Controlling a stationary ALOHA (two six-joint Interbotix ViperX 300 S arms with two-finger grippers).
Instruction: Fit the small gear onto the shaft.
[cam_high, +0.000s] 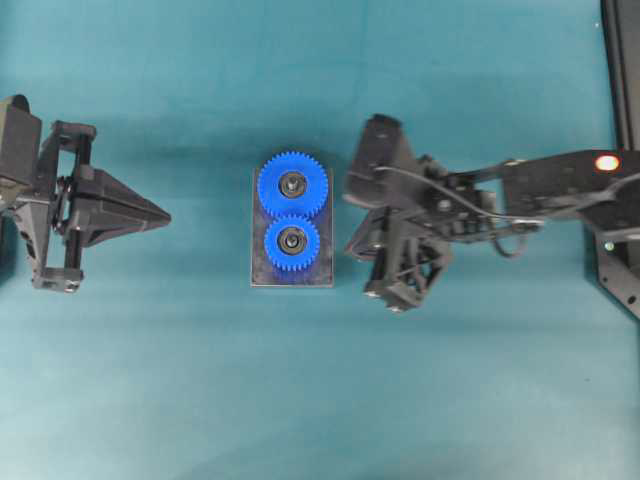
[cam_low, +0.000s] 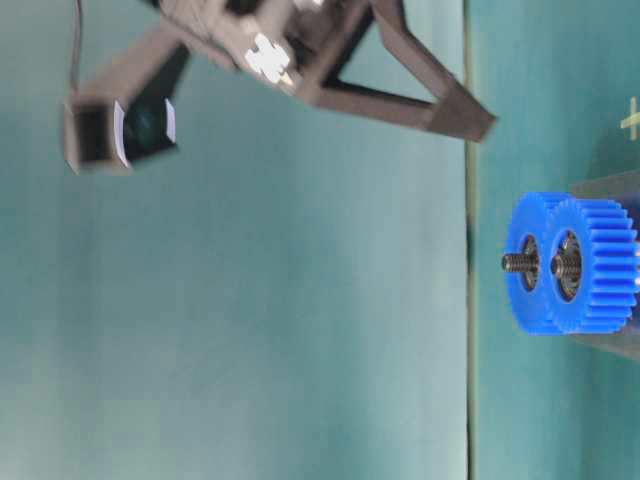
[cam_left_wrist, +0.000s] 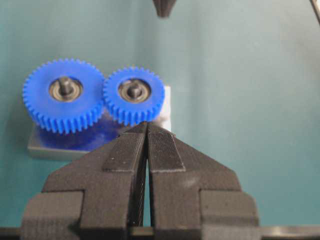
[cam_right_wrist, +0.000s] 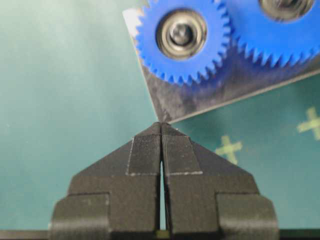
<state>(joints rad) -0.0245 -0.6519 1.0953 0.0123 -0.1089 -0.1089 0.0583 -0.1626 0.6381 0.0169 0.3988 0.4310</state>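
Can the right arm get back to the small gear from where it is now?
Probably yes. The right end effector, shut and empty, sits just off the plate's corner, with nothing between it and the small gear, already on its shaft.

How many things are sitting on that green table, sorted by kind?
Blue gears: 2, the small gear and the larger gear
Dark metal plate: 1
Total: 3

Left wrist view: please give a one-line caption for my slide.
Small gear seated on its shaft, meshed with the large gear, closed left hand in front.
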